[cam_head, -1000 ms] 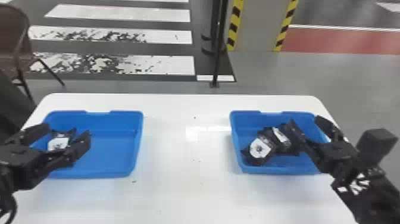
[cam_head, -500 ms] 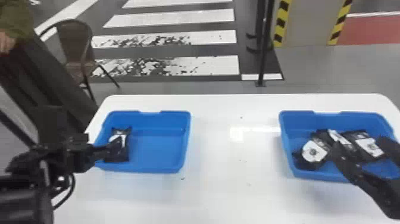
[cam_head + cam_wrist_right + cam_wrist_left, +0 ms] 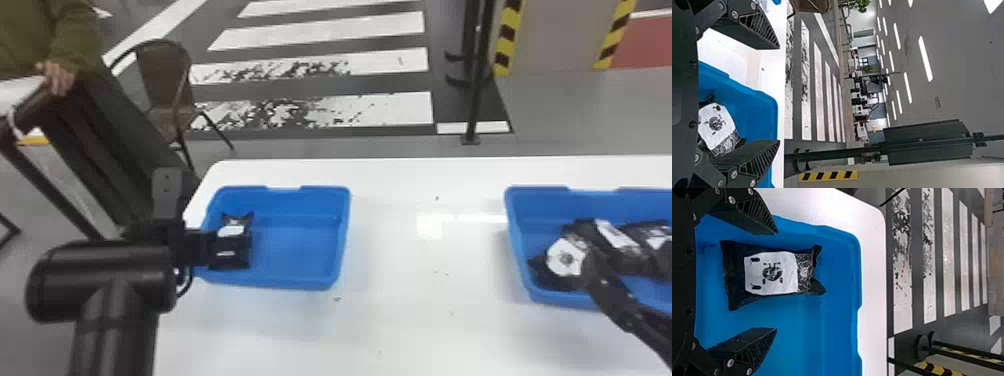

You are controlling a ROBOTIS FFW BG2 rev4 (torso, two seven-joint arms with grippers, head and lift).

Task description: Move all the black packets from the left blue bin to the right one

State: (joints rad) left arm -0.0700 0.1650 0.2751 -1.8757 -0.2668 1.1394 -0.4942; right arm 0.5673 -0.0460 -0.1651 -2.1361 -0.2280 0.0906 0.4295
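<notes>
Left tool [image 3: 204, 247]: released, fingers apart, at the left part of the left bin [image 3: 342, 240]. One packet [image 3: 232, 231] lies in this bin, near its left wall. Bin sits by the far left corner of the worktop [image 3: 400, 330]. Right tool [image 3: 611, 295]: also released, over the near wall of the right bin [image 3: 517, 240]; several black packets [image 3: 565, 257] grouped inside.

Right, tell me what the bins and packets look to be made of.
Bins: probably molded plastic, smooth with a soft sheen and rounded corners.
Packets: likely thin plastic film or foil, glossy black, given the crinkles and pinched ends; label material unclear.
</notes>
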